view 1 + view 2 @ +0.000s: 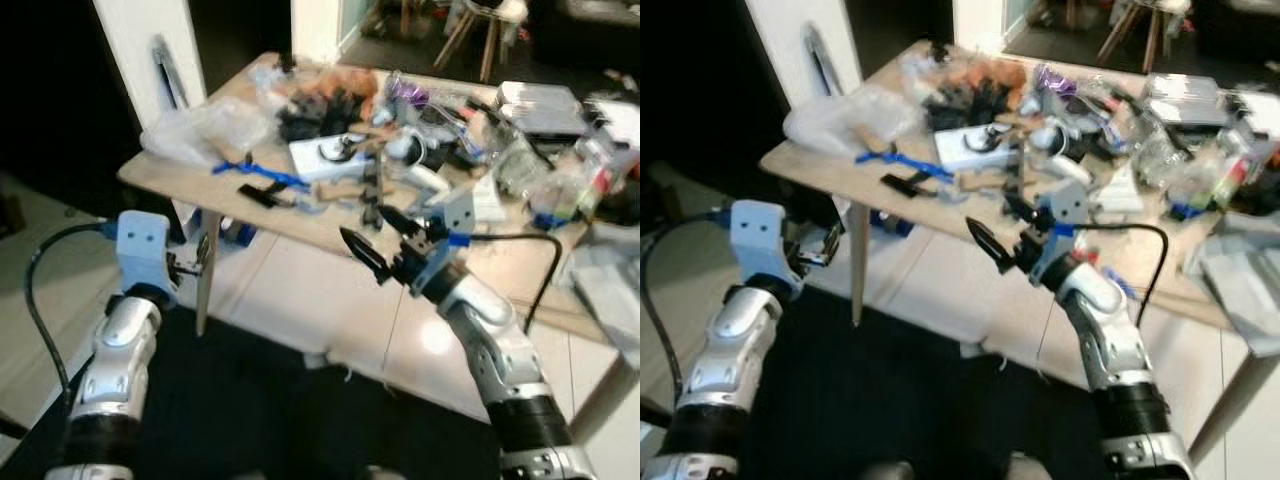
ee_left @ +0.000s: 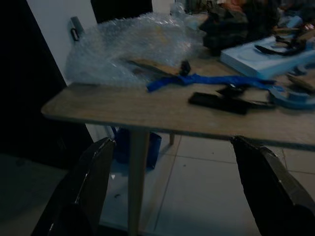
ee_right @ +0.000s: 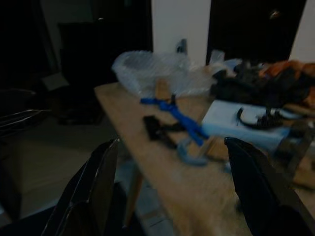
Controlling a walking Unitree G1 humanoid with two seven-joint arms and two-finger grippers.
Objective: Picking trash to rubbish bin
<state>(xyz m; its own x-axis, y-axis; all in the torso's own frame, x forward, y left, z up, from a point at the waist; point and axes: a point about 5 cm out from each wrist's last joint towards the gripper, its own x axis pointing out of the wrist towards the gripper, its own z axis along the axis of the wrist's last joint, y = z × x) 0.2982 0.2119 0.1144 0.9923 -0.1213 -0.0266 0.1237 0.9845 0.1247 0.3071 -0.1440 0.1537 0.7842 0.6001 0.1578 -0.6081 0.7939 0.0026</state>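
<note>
A wooden table point(image 1: 172, 172) is covered with clutter. A crumpled sheet of bubble wrap point(image 1: 205, 128) lies at its left corner. Beside it are a blue strap point(image 1: 260, 172), a flat black piece point(image 1: 262, 195) and a light-blue box point(image 1: 325, 155). My right gripper point(image 1: 362, 222) is raised in front of the table's front edge, open and holding nothing. My left gripper point(image 1: 192, 263) hangs lower, close to the table's left leg point(image 1: 208, 275), also open and holding nothing. In the left wrist view, the bubble wrap point(image 2: 133, 49) and the strap point(image 2: 206, 80) lie beyond the open gripper point(image 2: 171, 142).
More bags, plastic wrappers and dark cloth crowd the table's far and right side point(image 1: 520, 150). A white wall panel point(image 1: 145, 50) stands behind the left corner. Something blue point(image 1: 238, 232) sits under the table. Pale tiles and a dark mat point(image 1: 250, 400) lie below.
</note>
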